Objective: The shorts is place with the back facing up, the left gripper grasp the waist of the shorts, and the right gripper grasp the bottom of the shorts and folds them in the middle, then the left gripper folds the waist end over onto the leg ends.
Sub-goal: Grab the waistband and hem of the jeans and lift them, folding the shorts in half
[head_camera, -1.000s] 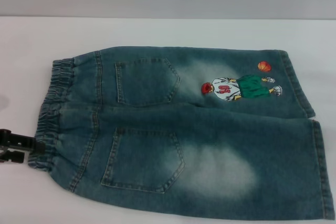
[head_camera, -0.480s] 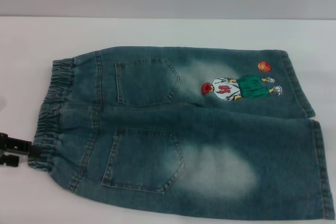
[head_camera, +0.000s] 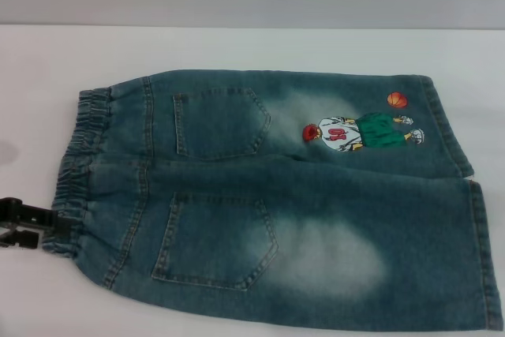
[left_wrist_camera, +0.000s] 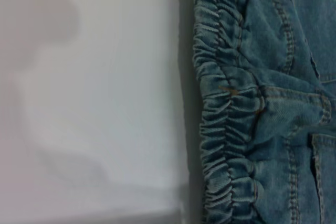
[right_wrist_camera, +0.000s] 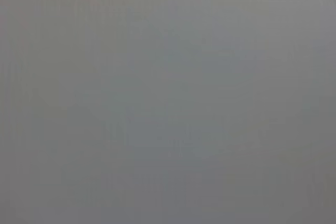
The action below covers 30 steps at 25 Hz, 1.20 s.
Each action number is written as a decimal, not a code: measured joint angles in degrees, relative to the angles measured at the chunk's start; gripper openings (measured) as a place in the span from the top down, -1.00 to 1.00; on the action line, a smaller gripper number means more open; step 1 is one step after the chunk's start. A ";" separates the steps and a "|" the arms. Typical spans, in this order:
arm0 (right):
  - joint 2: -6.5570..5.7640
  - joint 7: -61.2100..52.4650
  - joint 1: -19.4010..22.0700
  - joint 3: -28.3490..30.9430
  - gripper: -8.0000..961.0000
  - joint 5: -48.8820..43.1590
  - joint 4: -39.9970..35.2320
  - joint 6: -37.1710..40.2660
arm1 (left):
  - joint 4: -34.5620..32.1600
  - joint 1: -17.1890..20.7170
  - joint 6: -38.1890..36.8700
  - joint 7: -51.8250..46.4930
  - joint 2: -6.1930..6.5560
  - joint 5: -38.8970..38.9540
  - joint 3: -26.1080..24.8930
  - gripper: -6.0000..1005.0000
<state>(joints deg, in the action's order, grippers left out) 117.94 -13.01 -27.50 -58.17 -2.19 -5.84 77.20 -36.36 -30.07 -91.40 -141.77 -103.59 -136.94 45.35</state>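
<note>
Left gripper (head_camera: 35, 222): black fingers spread apart at the near corner of the waistband (head_camera: 72, 183), tips touching the ruffled denim — nothing clamped.
Shorts (head_camera: 300, 219): spread flat on the white table (head_camera: 252, 49), back pockets up; waistband toward the robot's left, leg hems (head_camera: 481, 250) toward its right.
Embroidered figure (head_camera: 359, 132): on the far leg, beside the hem.
Right gripper: out of sight.
</note>
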 joint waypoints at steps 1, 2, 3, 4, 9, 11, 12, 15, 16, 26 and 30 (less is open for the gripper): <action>0.00 0.00 0.05 0.03 -0.10 0.00 -0.03 0.00 | 0.00 0.00 0.00 0.00 0.00 0.00 0.00 -0.46; 0.00 0.00 0.08 0.04 -0.10 0.00 -0.04 0.01 | 0.10 -0.16 0.00 0.00 -0.05 0.00 0.00 -0.46; 0.00 0.00 0.10 0.06 -0.10 0.00 -0.05 0.01 | 0.37 -0.51 -0.01 -0.02 -0.07 0.00 0.00 -0.46; 0.00 0.01 0.11 0.07 -0.10 0.00 -0.05 0.02 | 0.37 -0.51 -0.01 -0.02 -0.07 0.00 0.00 -0.46; 0.00 0.00 0.14 0.07 -0.10 0.00 -0.05 0.06 | 0.54 -0.65 -0.37 -0.11 -0.15 -0.18 0.09 -0.45; 0.00 0.00 0.16 0.07 -0.09 0.00 -0.06 0.06 | 0.56 -0.72 -0.59 -0.14 -0.19 -0.18 0.09 -0.44; 0.00 0.00 0.16 0.08 -0.09 0.00 -0.05 0.06 | 0.56 -0.72 -0.59 -0.14 -0.19 -0.18 0.09 -0.44; 0.02 0.00 0.17 0.07 -0.09 0.00 -0.05 0.06 | 0.25 -1.06 -1.56 -0.18 -0.36 -0.17 -0.21 -0.43; 0.04 0.00 0.17 0.08 -0.09 0.00 -0.07 0.06 | 0.19 -1.14 -1.68 -0.18 -0.36 -0.15 -0.28 -0.43; 0.27 0.00 0.45 0.17 -0.08 0.00 -0.50 0.06 | 0.13 -2.26 -2.20 -0.11 -0.56 0.13 -0.38 -0.41; 0.27 0.00 0.58 0.17 -0.07 0.00 -0.53 0.05 | 0.06 -2.99 -1.91 0.00 -0.58 0.22 -0.45 -0.41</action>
<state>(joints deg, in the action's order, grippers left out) 118.21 -13.01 -26.92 -58.00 -2.19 -6.36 77.25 -36.31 -33.06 -93.31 -141.76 -104.17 -136.72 44.90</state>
